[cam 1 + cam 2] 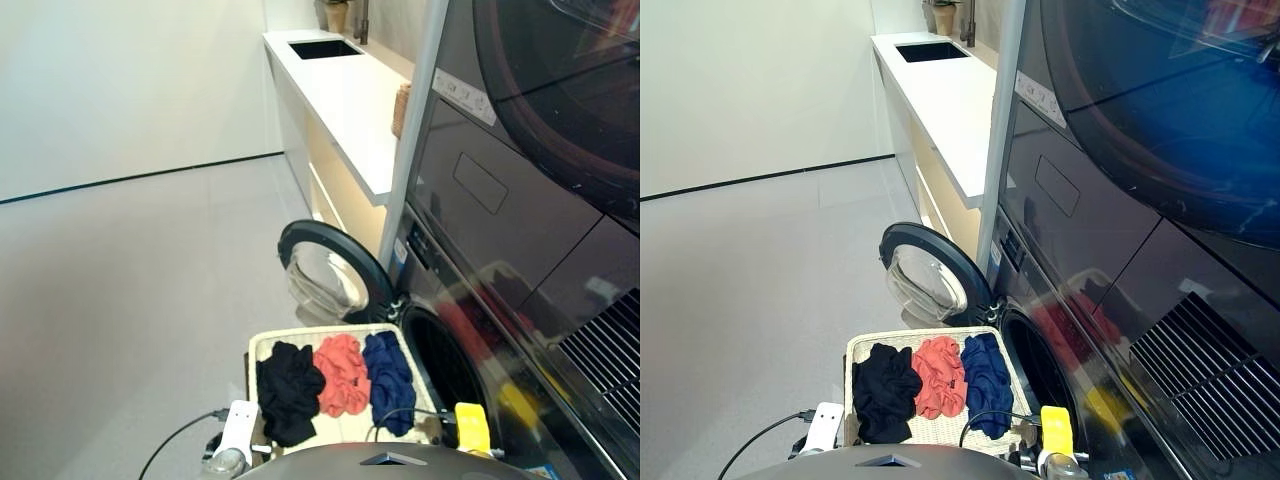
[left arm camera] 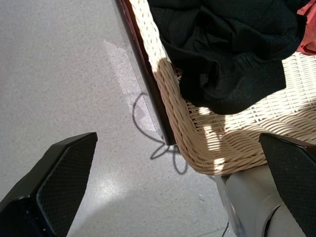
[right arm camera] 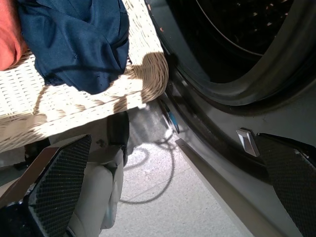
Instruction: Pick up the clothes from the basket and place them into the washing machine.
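Three garments lie in the basket (image 1: 262,345) beside the open washing machine (image 1: 450,365).
Black (image 1: 288,390), coral-red (image 1: 342,374), navy (image 1: 389,380) — side by side; left gripper (image 2: 173,190) and right gripper (image 3: 168,185) both spread wide, empty — the porthole door (image 1: 325,270) swung open.

Nothing readable anywhere tbh; the little labels on the control strip (image 1: 462,95), upper right, are too small.
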You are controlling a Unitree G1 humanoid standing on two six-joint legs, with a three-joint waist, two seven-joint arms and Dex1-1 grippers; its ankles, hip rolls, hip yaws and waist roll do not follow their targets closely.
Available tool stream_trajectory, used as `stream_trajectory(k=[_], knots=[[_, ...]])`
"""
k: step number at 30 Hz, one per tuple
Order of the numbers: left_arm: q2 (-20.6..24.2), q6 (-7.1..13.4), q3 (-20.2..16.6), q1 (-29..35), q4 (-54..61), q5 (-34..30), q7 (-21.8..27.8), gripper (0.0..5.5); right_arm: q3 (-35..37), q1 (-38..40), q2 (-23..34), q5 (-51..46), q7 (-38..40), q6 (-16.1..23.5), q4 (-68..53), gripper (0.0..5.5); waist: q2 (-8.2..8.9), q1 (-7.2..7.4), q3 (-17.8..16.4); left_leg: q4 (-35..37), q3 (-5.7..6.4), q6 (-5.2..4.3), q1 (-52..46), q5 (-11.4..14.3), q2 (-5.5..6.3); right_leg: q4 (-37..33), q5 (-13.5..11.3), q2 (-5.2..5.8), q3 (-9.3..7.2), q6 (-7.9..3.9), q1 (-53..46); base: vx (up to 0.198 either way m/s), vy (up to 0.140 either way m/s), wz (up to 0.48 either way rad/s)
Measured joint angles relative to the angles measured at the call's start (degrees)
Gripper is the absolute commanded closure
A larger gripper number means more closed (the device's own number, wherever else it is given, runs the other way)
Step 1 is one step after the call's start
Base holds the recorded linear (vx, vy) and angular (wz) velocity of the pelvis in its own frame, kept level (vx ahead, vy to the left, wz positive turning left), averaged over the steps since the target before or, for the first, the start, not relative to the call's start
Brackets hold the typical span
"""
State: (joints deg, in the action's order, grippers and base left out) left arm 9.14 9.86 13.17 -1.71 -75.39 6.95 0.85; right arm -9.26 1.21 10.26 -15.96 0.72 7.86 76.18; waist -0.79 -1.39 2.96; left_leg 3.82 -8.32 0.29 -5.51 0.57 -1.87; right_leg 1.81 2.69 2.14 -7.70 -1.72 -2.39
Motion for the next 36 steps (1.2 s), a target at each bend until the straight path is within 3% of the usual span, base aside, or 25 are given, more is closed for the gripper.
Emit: stream_trajectory(k=[22, 26, 33, 36], knots=[[0.0, 0.02, 0.24, 0.1, 0.03, -0.24, -0.04, 0.0, -0.11, -0.02, 0.01, 0.01, 0.01, 0.01, -0.03, 0.0, -0.03, 0.03, -0.11, 0.16, 0.0, -0.01, 0.05, 0.01, 0.01, -0.61, -0.01, -0.02, -0.01, 0.0, -0.04, 0.0, 0.0, 0.0], [0.58, 0.08, 3.73, 0.31, 1.27, -1.88, -0.26, 0.0, -0.55, -0.06, 0.07, 0.02, 0.1, 0.05, -0.21, 0.0, -0.03, 0.09, -0.2, 0.21, 0.0, -0.01, 0.16, 0.01, 0.02, -0.75, -0.03, -0.03, -0.02, 0.02, 0.02, 0.0, 0.0, 0.0], [2.45, 1.49, 14.64, 2.01, 8.21, -13.26, -0.04, 0.0, -8.85, -0.83, 1.61, 5.64, 0.09, 0.31, -5.36, 0.0, -0.11, 0.49, -1.43, -0.03, -0.04, 0.0, 1.82, -0.02, 0.01, -0.45, -0.07, -0.02, 0.03, 0.07, 1.78, 0.0, 0.0, 0.0], [3.3, 2.42, 16.59, 3.38, 8.85, -17.0, -0.09, 0.0, -10.85, -2.15, 1.79, 7.34, -0.19, 0.34, -6.33, 0.0, -0.34, 1.3, -2.37, -0.04, -0.05, 0.0, 2.41, -0.07, 0.02, -0.05, -0.26, -0.02, 0.05, 0.34, 2.45, -0.025, 0.008, -0.007]])
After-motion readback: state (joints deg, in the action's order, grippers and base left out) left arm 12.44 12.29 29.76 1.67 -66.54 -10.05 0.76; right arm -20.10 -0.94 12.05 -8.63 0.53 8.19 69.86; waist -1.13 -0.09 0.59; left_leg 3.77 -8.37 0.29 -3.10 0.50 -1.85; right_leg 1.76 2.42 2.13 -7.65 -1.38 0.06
